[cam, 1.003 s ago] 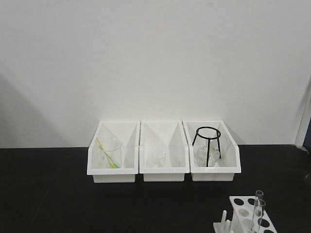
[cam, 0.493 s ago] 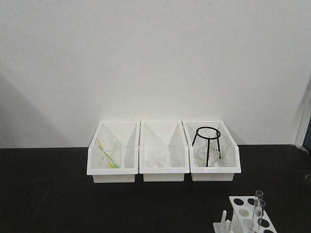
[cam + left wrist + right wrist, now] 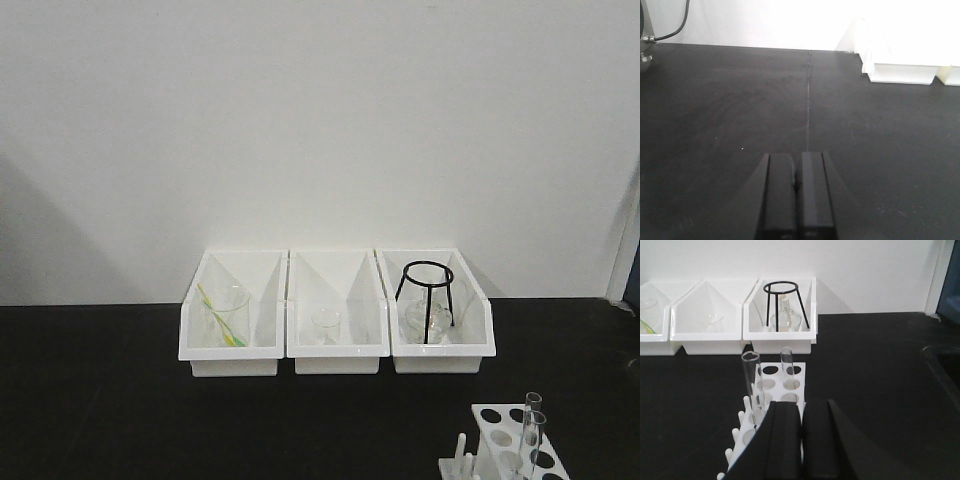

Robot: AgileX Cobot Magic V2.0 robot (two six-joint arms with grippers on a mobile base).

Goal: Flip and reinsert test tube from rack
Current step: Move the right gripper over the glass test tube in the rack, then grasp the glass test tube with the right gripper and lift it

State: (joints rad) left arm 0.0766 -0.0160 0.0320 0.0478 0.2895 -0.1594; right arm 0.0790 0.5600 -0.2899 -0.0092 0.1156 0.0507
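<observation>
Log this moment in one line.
left gripper: shut, empty | right gripper: shut, empty, near rack | two test tubes standing in rack | flip: not started

1. Your front view is evenly and softly lit; a faint grey shadow lies on the wall (image 3: pixel 320 120) at lower left.
2. Your left wrist view blows the bins (image 3: pixel 905 55) out to flat white.
3. The worktop (image 3: pixel 100 400) reads dull matte black.
4. Your right claw (image 3: pixel 801 415) looks soft, too close to the lens.
</observation>
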